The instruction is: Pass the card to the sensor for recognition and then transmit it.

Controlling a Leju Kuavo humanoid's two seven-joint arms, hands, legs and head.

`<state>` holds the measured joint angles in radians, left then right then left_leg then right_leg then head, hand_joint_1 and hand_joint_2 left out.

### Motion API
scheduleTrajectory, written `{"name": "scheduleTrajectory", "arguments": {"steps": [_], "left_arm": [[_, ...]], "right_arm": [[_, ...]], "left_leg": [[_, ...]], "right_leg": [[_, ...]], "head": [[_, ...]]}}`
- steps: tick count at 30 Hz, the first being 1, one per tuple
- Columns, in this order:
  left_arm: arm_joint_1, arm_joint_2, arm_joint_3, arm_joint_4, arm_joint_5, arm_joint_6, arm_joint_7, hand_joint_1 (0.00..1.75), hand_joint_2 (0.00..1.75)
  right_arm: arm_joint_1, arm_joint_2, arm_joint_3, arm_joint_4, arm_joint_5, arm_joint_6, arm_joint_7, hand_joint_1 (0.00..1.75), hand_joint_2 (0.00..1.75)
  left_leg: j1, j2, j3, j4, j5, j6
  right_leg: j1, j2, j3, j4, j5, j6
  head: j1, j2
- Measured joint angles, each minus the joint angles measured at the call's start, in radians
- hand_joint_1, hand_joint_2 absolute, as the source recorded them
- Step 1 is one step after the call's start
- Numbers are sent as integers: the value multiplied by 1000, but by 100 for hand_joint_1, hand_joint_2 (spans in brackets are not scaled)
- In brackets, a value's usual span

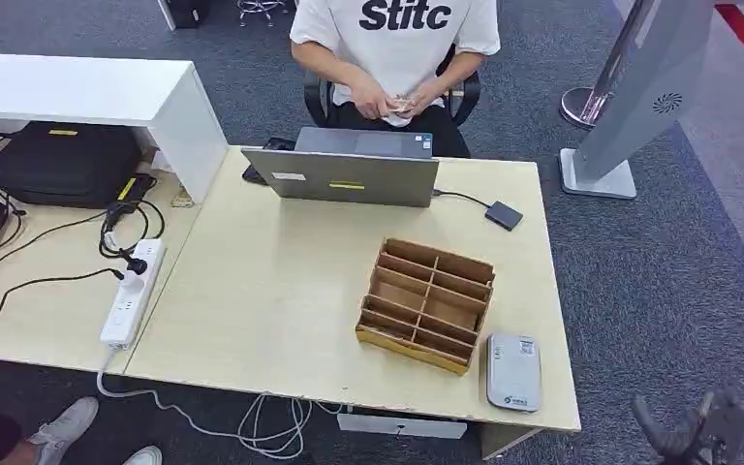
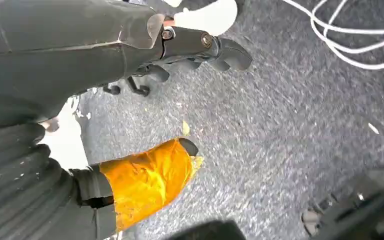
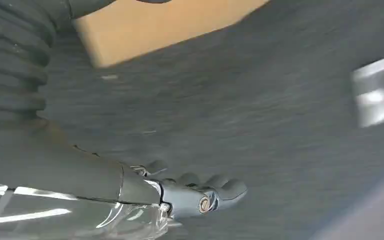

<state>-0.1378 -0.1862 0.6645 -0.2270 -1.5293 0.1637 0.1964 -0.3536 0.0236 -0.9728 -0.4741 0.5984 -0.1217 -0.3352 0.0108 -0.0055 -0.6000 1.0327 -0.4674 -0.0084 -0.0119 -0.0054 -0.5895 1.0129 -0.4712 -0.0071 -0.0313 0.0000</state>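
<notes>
The grey-white card sensor (image 1: 513, 371) lies flat at the table's near right corner, beside a wooden compartment box (image 1: 427, 303). A seated person across the table holds something small and pale (image 1: 402, 104) in both hands; I cannot tell what it is. My right hand (image 1: 683, 431) hangs blurred below and to the right of the table, holding nothing. In the right wrist view that hand (image 3: 200, 192) is over grey carpet, its fingers loosely extended. My left hand (image 2: 190, 47) hangs over the carpet too, holding nothing, with its thumb (image 2: 147, 180) wrapped in orange tape.
A grey laptop (image 1: 349, 174) stands at the table's far edge, cabled to a small dark device (image 1: 504, 215). A white power strip (image 1: 133, 293), black cables and a black bag (image 1: 66, 163) lie on the left table. A grey stand (image 1: 630, 107) rises at the right.
</notes>
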Motion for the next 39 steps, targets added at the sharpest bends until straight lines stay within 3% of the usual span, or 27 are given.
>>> {"name": "scheduleTrajectory", "arguments": {"steps": [4, 7, 9, 12, 15, 16, 20, 23, 24, 25, 30, 31, 32, 36, 39], "left_arm": [[-1, 5, 5, 0, 5, 84, -49, 0, 0], [-3, 12, 21, -3, 11, 150, -110, 0, 0], [-2, 18, 26, -4, 9, 160, -135, 0, 0], [-3, 19, 26, -5, -3, 150, -126, 0, 0], [-3, 19, 21, -5, -4, 133, -103, 0, 0], [-4, 19, 13, -5, -4, 120, -88, 0, 175], [-1, 21, -12, -5, -4, 99, -45, 0, 175], [5, 21, -18, -5, -4, 104, -32, 0, 175], [8, 21, -19, -5, -4, 106, -31, 0, 175], [10, 21, -20, -5, -4, 108, -31, 0, 0], [12, 22, -26, -5, -4, 105, -43, 0, 0], [12, 22, -27, -5, -4, 104, -42, 0, 175], [12, 22, -29, -5, -4, 104, -42, 0, 175], [12, 22, -53, -5, -4, 104, -36, 0, 175], [11, 22, -58, -5, -4, 105, -28, 0, 175]], "right_arm": [[124, -10, -58, 107, 54, 59, 235, 0, 175], [206, 13, -63, 164, 98, 104, 396, 0, 175], [236, 31, -63, 188, 120, 118, 460, 0, 175], [259, 54, -33, 219, 262, 171, 598, 0, 175], [271, 70, 26, 235, 352, 223, 581, 0, 175], [273, 75, 46, 239, 365, 224, 555, 0, 175], [274, 77, 105, 244, 407, 178, 416, 0, 175], [273, 77, 133, 246, 436, 146, 385, 0, 175], [273, 77, 142, 248, 442, 145, 387, 0, 0], [273, 77, 148, 250, 449, 152, 396, 0, 0], [275, 77, 166, 259, 463, 195, 453, 0, 0], [276, 77, 169, 260, 469, 196, 465, 0, 0], [277, 78, 171, 260, 471, 196, 480, 0, 175], [279, 81, 176, 262, 498, 179, 544, 0, 175], [280, 84, 179, 263, 501, 137, 510, 0, 175]], "left_leg": [[1, -1, 1, 0, -2, -1], [1, 0, 1, -1, -3, -1], [1, 2, 1, -1, -3, -1], [1, 2, 3, -1, -3, -1], [0, 3, 3, -1, -3, -1], [0, 3, 3, -1, -3, -1], [0, 3, 3, -1, -3, -1], [0, 3, 4, -1, -3, -1], [0, 3, 4, 0, -3, -1], [0, 3, 4, 0, -3, -1], [0, 3, 4, -1, -3, -1], [0, 3, 4, -1, -3, -1], [0, 3, 4, -1, -3, -1], [0, 3, 4, -1, -3, -1], [0, 3, 4, -1, -3, -1]], "right_leg": [[1, -1, 2, 0, -3, -1], [1, 0, 2, 0, -3, -2], [1, 2, 2, 0, -3, -2], [1, 2, 2, 0, -4, -2], [1, 2, 2, 0, -3, -2], [1, 2, 2, 0, -3, -2], [1, 2, 3, 0, -3, -2], [1, 2, 3, 0, -3, -2], [1, 2, 3, 0, -3, -2], [0, 2, 3, 0, -3, -2], [0, 2, 3, 0, -3, -2], [0, 2, 3, 0, -3, -2], [0, 2, 3, 0, -3, -2], [0, 2, 3, 0, -3, -2], [0, 2, 3, 0, -3, -2]], "head": [[1, 0], [1, 0], [0, 0], [1, 0], [1, 0], [1, 0], [2, 0], [1, 0], [1, 0], [1, 0], [1, 0], [1, 0], [1, 0], [1, 0], [1, 0]]}}
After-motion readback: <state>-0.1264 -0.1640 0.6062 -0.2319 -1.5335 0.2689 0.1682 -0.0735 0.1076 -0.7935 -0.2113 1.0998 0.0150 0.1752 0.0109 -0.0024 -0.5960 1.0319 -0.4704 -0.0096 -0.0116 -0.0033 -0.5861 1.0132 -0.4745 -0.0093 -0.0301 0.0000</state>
